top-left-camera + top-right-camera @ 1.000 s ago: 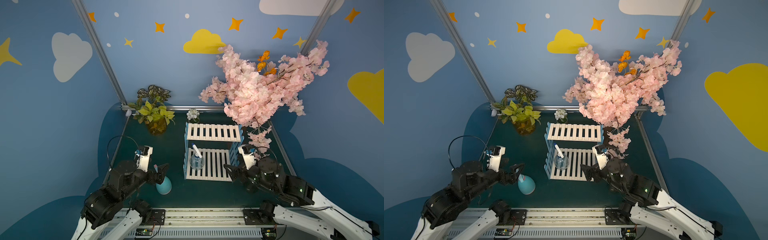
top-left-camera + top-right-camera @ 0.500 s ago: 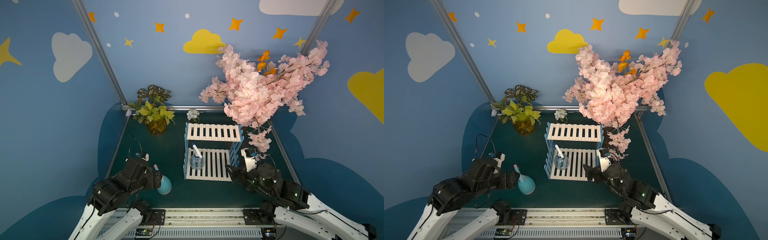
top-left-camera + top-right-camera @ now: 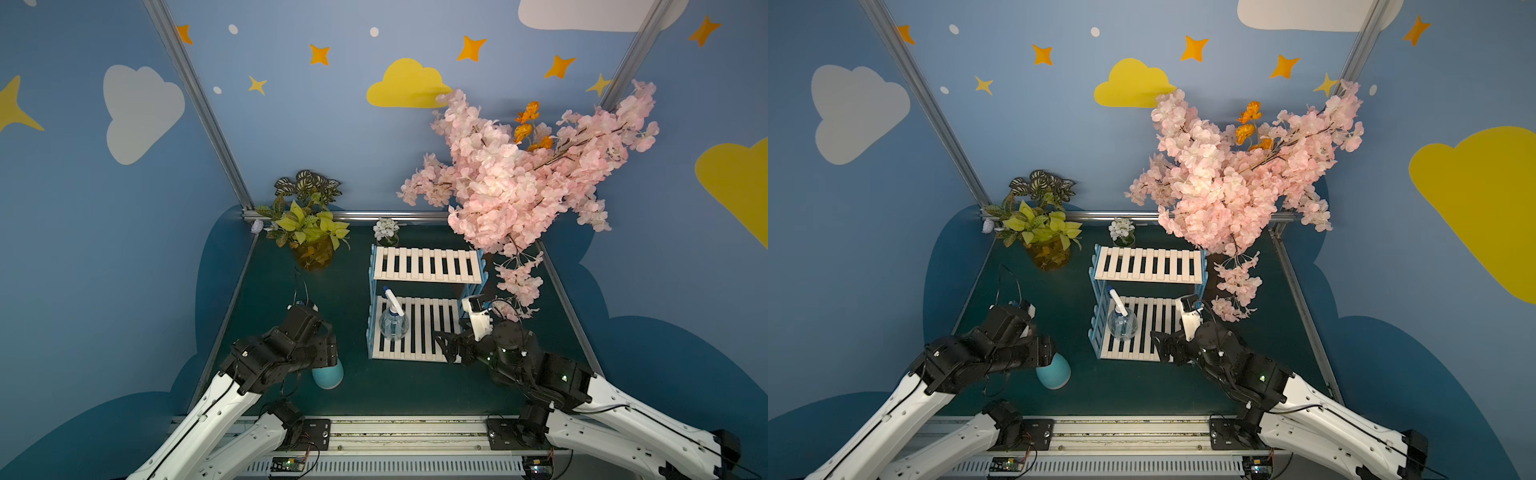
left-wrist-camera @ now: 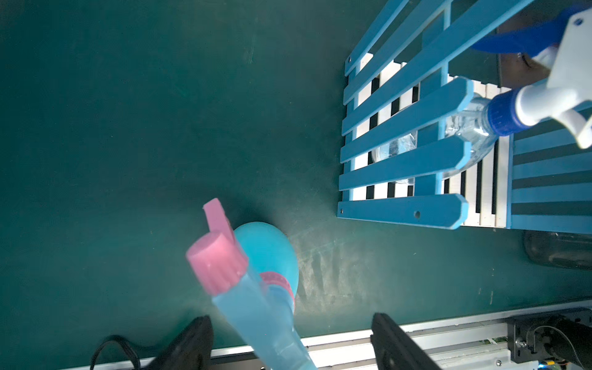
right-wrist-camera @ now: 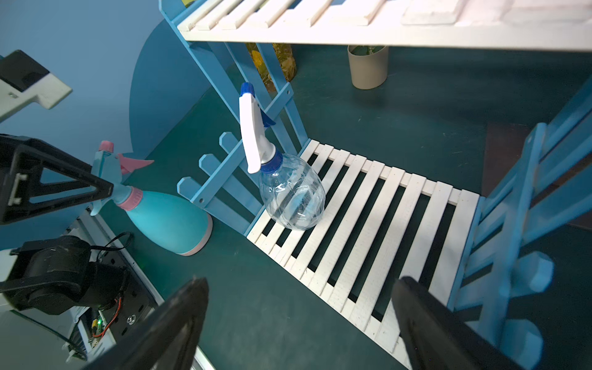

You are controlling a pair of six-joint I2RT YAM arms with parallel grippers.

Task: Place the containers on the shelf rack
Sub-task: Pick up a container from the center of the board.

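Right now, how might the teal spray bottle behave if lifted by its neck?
The teal spray bottle looks like rigid plastic, so probably stiff. Its smooth egg-shaped body may slip; the narrow neck suits the left claw better.

A dark green table (image 3: 291,299) carries everything. Near its middle stands the shelf rack (image 3: 428,266), with white slats and blue sides. A clear bottle (image 3: 393,326) sits on the lower shelf, at its 9 o'clock end. From the rack, a teal bottle (image 3: 328,376) stands on the table at 7 o'clock, an amber vase (image 3: 314,255) of leaves at 10 o'clock, and a small beige pot of white flowers just behind at 12 o'clock.
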